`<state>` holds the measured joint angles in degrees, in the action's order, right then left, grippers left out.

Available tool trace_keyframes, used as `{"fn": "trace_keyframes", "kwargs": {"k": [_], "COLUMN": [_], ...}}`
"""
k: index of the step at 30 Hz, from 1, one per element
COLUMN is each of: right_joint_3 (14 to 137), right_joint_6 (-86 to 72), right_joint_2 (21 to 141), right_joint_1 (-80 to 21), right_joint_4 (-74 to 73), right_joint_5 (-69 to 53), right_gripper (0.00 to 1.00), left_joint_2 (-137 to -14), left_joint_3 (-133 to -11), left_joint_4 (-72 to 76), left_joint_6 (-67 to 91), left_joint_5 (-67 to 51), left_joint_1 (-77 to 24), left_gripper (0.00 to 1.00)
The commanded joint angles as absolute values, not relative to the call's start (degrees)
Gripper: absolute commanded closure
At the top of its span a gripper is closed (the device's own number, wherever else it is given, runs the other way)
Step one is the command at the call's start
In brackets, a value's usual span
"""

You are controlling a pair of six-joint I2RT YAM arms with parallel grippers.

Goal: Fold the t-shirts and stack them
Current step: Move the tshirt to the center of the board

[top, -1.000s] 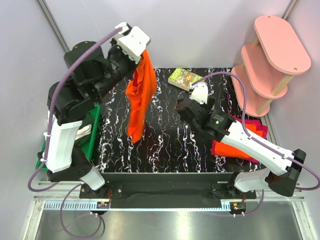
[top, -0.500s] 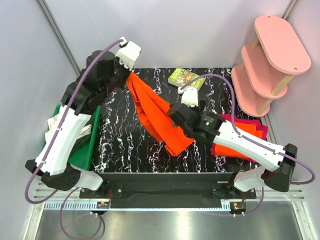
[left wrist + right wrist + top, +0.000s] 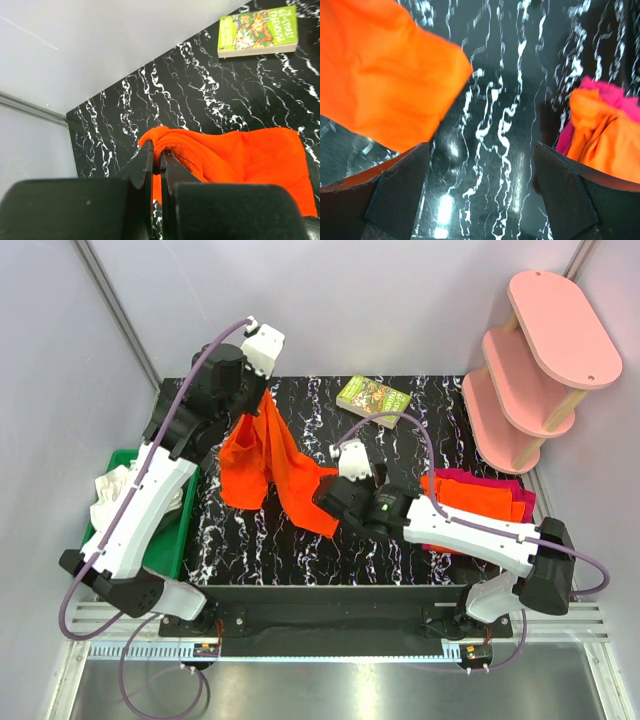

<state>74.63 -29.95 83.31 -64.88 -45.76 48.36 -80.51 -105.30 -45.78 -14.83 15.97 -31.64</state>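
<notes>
The right gripper (image 3: 481, 150) looks down on the black, white-veined bench (image 3: 505, 90), its jaws standing wide apart with only bare, glossy bench between them and two small spots of glare on that surface. Above one jaw spreads a loose orange t-shirt (image 3: 380, 75), smooth and slightly blurred, one blunt corner jutting toward the middle of the bench. Its lower edge runs down to that jaw's tip, though whether they touch cannot be told. Just beside the other jaw sit the stacked t-shirts (image 3: 605, 130), rumpled orange cloth lying over magenta, the magenta showing along the far edge.
</notes>
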Motion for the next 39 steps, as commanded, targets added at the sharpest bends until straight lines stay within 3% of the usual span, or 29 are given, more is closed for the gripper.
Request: {"fn": "trace_keyframes", "kwargs": {"k": [1, 11, 27, 39], "right_joint_3": [67.7, 64.9, 69.9, 71.2], "right_joint_6": [-35.7, -38.6, -33.1, -36.1], "right_joint_2": [83.0, 94.3, 108.9, 110.9], "right_joint_1": [-67.2, -72.0, -71.8, -67.9], "right_joint_4": [-43.8, -37.4, -29.4, -29.3], "right_joint_5": [46.0, 41.3, 43.1, 47.7], "right_gripper": [0.09, 0.17, 0.17, 0.41], "left_joint_2": [-82.5, -84.2, -80.3, -77.1], "left_joint_3": [-104.2, -102.5, -95.8, -91.8], "left_joint_4": [-38.9, -38.0, -38.0, -38.0], "left_joint_6": [-12.4, -11.8, -11.7, -11.7], "left_joint_5": [18.2, 18.5, 18.8, 18.5], "left_joint_1": [-29.8, -28.6, -26.9, -25.9], "left_gripper": [1.0, 1.0, 1.0, 1.0]}}
